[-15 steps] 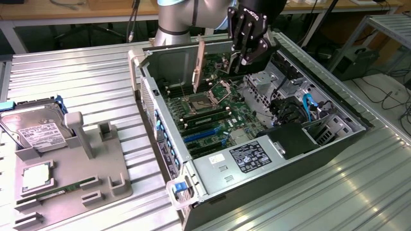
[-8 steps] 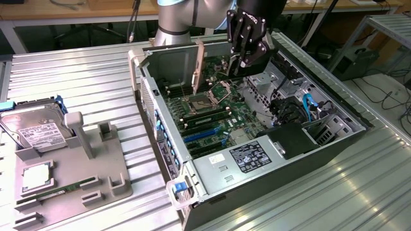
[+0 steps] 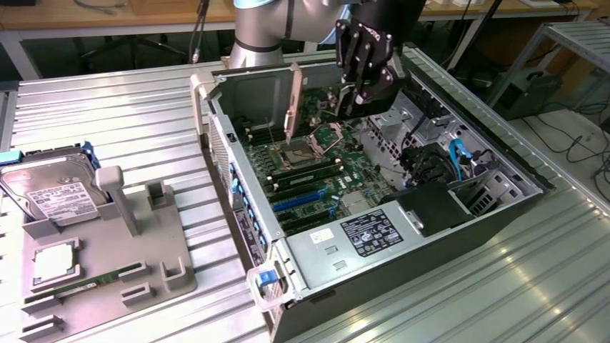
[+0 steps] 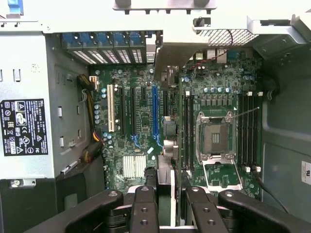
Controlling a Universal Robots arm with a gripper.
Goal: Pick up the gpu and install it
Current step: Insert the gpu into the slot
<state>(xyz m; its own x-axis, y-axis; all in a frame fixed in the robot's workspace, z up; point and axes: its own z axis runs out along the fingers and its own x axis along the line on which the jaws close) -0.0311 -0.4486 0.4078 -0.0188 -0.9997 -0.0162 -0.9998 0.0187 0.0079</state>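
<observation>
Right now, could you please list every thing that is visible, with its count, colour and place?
table: one, silver ribbed metal, under everything
computer case: one, black, open, on the table
motherboard: one, green, inside the case
power supply: one, silver with black label, inside the case
holder: one, grey, exterior view's left
hard drive: one, silver with white label, on the holder
memory stick: one, green, in the holder
gpu: one, dark with silver bracket, above the motherboard
gripper: one, black, shut on the gpu
arm: one, grey, behind the case
</observation>
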